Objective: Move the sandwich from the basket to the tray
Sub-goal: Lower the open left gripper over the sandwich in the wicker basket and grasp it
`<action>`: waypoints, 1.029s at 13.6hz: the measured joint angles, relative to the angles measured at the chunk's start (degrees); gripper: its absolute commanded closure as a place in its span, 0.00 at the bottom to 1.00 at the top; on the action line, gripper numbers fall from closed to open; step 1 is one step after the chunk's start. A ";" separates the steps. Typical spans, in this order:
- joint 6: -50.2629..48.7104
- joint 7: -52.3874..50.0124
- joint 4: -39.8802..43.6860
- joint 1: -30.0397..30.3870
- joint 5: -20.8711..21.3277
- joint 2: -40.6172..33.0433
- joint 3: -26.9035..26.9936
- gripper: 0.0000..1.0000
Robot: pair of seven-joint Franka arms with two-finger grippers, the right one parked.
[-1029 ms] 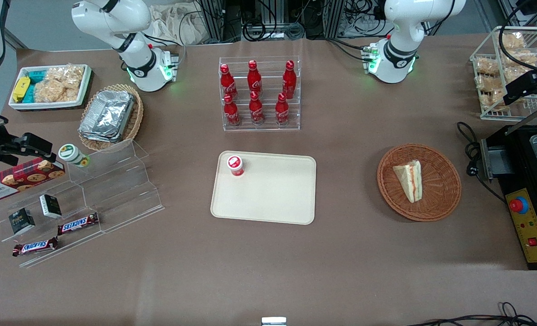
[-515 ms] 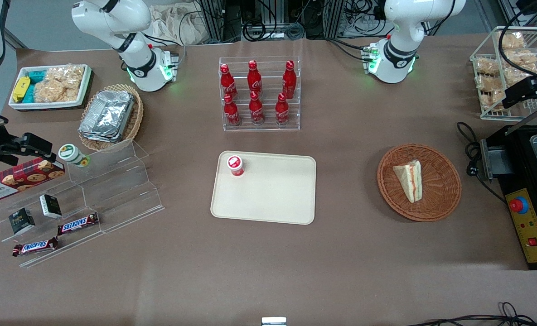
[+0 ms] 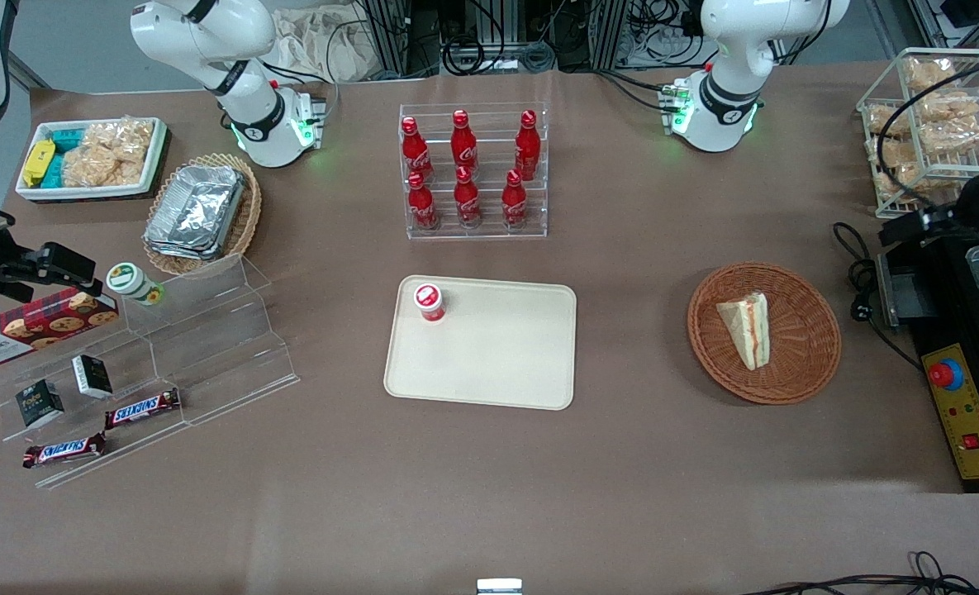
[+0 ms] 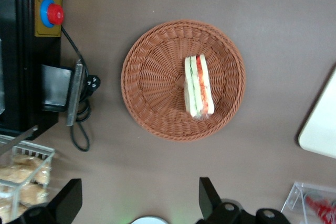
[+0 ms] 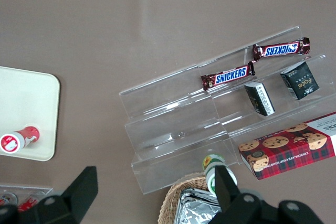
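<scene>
The sandwich, a pale bread wedge with red-orange and green layers, lies in the round reddish-brown wicker basket. The cream tray lies flat beside the basket, toward the parked arm's end. My left gripper hangs high at the working arm's end of the table, a bit farther from the front camera than the basket. In the left wrist view the gripper is open and empty, with bare table between its fingers. The sandwich, the basket and a tray corner show there too.
A small red-capped bottle stands on the tray's corner. A black machine with a red button and its cable sit beside the basket. A wire rack of snack bags stands near the gripper. A rack of red bottles stands farther back.
My left gripper has moved from in front of the wire rack toward the front camera, to the black machine's edge. The sandwich, basket and tray have not moved.
</scene>
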 measured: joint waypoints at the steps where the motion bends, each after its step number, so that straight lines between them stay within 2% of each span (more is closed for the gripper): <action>1: 2.76 -2.03 -2.14 -0.08 -0.07 0.27 -0.68 0.00; 7: 16.54 -11.96 -12.00 -0.70 -0.15 5.26 -6.00 0.00; 14: 37.17 -17.22 -22.75 -1.22 -0.11 12.43 -6.43 0.00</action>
